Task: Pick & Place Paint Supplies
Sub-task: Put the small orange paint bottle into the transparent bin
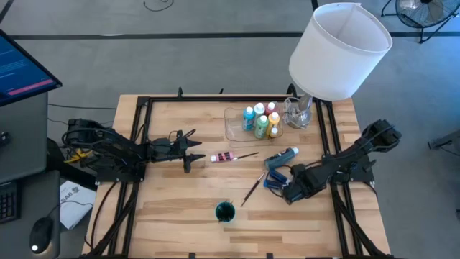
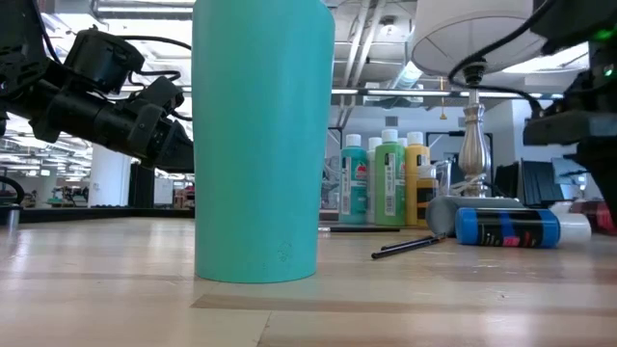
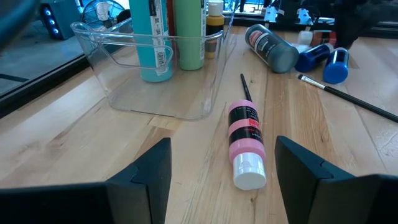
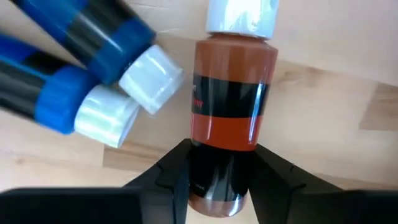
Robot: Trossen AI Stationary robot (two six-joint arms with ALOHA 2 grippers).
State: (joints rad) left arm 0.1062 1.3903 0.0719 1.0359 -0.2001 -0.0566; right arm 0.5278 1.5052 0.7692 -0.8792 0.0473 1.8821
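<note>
Lying flat, red bottle (image 4: 230,99) cap away from right claw (image 4: 221,171).

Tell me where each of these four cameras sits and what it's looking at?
High: overhead, straight down on table, both arms, tray.
Low: tabletop level, facing teal cup; arms enter above.
Left wrist: on left arm, open end effector facing pink bottle.
Right wrist: on right arm, end effector around brown bottle.
Shared: pink bottle in high and left wrist.
</note>
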